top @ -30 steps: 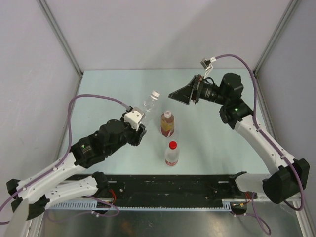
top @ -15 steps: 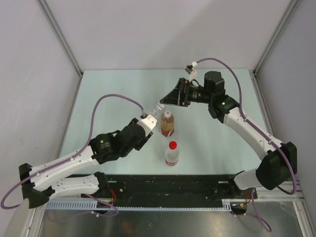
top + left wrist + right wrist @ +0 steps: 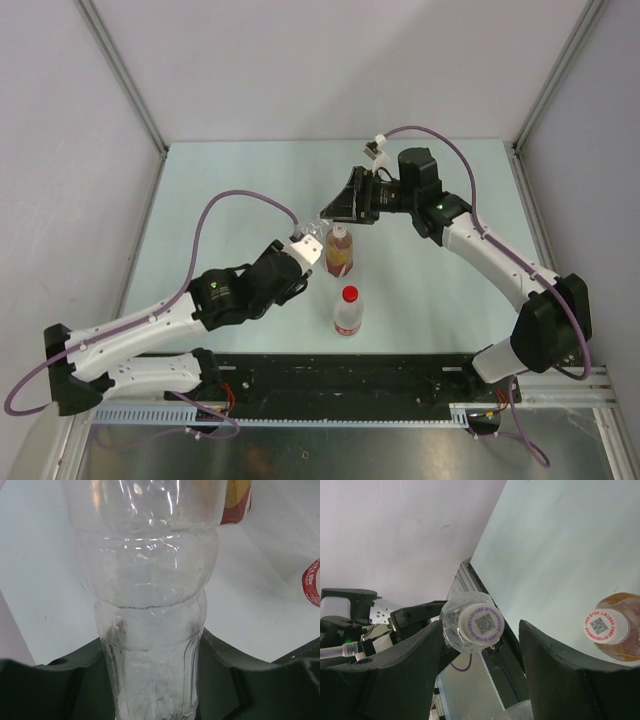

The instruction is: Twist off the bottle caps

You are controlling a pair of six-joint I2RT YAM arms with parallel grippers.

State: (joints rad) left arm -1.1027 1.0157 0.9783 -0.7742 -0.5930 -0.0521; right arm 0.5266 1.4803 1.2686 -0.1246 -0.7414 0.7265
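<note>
Cap pointing toward right gripper, sitting untouched between fingers of half-open right gripper, left gripper squeezing clear bottle tight.

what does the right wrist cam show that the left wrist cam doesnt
Right wrist only: the white cap on the clear bottle, code printed on top, sitting between the open right tool's fingers and not yet gripped. It also shows the pale cap of the amber bottle.
Left wrist only: the left tool clamped on the clear bottle's ribbed body.
Both: the clear bottle and the table.
</note>
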